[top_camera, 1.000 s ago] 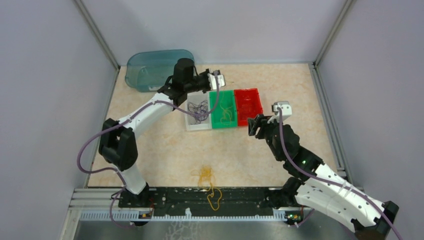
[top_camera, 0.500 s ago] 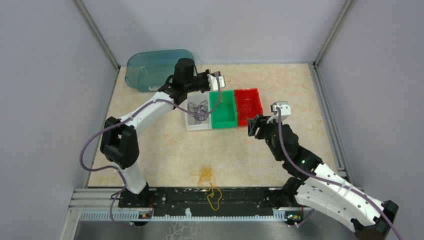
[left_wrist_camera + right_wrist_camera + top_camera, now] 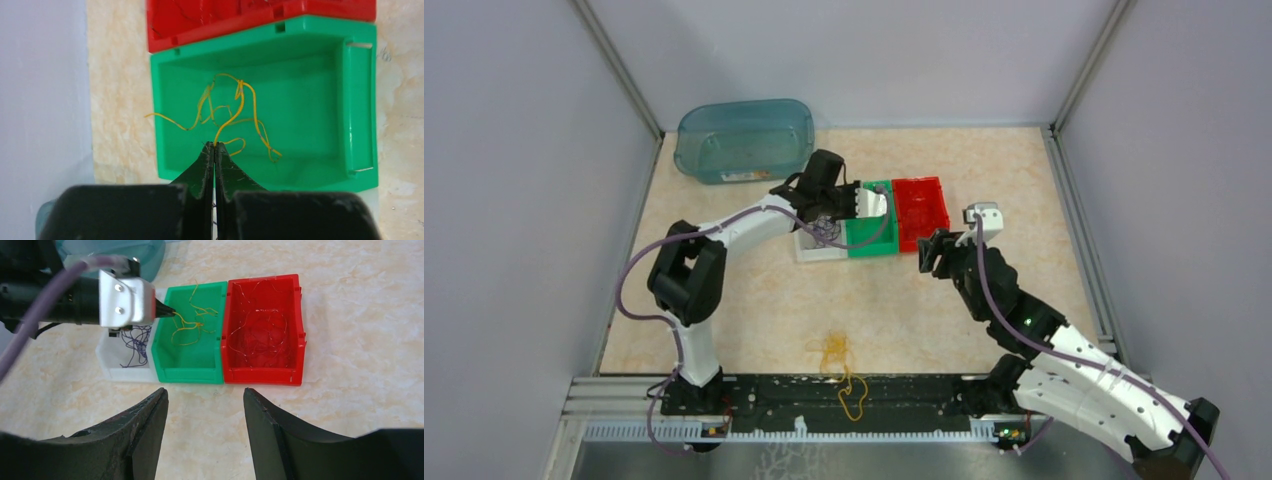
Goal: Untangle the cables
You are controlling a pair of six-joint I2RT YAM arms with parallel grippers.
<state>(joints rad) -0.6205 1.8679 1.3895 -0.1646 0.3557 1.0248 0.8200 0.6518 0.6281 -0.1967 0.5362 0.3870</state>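
My left gripper (image 3: pixel 214 145) is shut, its tips pinching a strand of the yellow-orange cables (image 3: pixel 235 115) that lie curled in the green bin (image 3: pixel 360 100). In the right wrist view its tips (image 3: pixel 170 311) are over the green bin's left side, with the yellow cables (image 3: pixel 187 322) trailing from them. Thin red cables (image 3: pixel 260 330) lie in the red bin (image 3: pixel 297 315). Dark purple cables (image 3: pixel 135 342) lie in the white bin (image 3: pixel 127 374). My right gripper (image 3: pixel 205 392) is open and empty, hovering in front of the bins, and it also shows in the top view (image 3: pixel 929 252).
A second yellow-orange clump (image 3: pixel 836 350) lies on the table near the front edge, with a loop (image 3: pixel 854 395) hanging over the black rail. A teal tub (image 3: pixel 744 140) stands at the back left. Walls enclose the table on three sides.
My left gripper has come almost straight down over the green bin. The right arm has hardly moved.
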